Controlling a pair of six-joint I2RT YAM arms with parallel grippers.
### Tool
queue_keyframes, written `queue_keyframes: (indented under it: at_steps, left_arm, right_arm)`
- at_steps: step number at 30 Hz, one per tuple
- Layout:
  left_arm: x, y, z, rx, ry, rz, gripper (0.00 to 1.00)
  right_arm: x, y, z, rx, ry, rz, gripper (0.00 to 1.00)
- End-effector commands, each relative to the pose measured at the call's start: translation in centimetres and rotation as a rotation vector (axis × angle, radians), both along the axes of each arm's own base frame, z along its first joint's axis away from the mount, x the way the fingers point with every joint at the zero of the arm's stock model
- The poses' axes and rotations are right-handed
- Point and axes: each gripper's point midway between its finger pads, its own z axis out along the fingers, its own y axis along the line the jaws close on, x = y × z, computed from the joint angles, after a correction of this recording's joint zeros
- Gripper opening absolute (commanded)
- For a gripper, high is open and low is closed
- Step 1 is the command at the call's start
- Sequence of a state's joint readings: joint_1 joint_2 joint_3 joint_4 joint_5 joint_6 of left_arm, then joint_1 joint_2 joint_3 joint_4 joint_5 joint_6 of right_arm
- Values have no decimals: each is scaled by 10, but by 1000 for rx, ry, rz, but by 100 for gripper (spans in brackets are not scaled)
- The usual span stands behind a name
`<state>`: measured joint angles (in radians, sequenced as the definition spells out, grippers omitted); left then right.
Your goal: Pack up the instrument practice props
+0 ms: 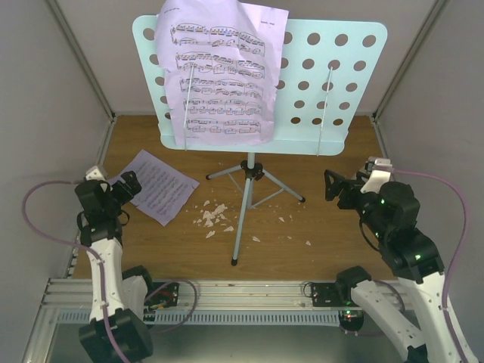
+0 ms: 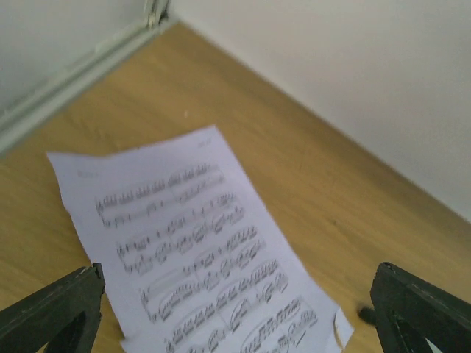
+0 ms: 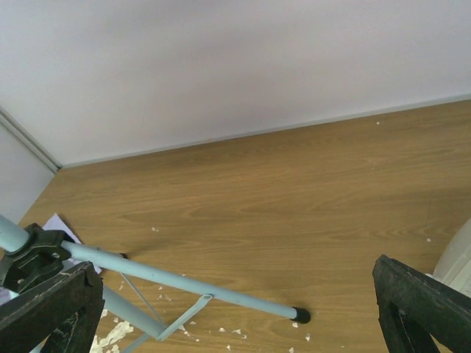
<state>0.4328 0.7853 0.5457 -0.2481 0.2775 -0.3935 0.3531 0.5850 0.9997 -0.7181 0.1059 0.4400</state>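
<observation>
Top external view puts the pale blue music stand at the upper middle. It stands upright on its spread tripod legs, and its holed panel faces us. One sheet-music page leans on the left half of that panel, resting on the bottom ledge with a thin wire arm across it; its top corner curls above the panel's edge.

A second, loose page lies flat on the wooden desk at the left, apart from the stand. The left tool hovers just at that page's left edge. Its wrist view shows the jaws spread wide with the printed staves between them and nothing gripped, so the page rests free.

At the right, the right tool is also wide open and empty. It points to one side of the tripod, and a leg crosses the lower left of its wrist view. We judge it is not lined up for the stand. White crumbs litter the desk near the pole's foot.
</observation>
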Motion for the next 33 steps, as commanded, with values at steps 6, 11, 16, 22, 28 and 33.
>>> queue_keyframes:
  at_steps: [6,11,16,22,28,33]
  left_arm:
    - [2,-13,105,119,-198,-99,99]
    - [-5,-44,170,130,-282,-248,98]
    - [-16,-72,204,147,-303,-373,96]
    - [-26,-102,206,116,-265,-513,95]
    - [-37,-123,211,146,-220,-591,95]
    - [-52,-138,231,169,-237,-642,94]
  right_arm:
    - [-5,64,-33,118,84,331,100]
    - [-22,97,-60,241,142,521,92]
    - [-36,106,-66,249,144,570,91]
    - [-38,142,-84,202,198,619,89]
    - [-67,219,-88,87,194,743,92]
    - [-96,265,-64,2,127,827,93]
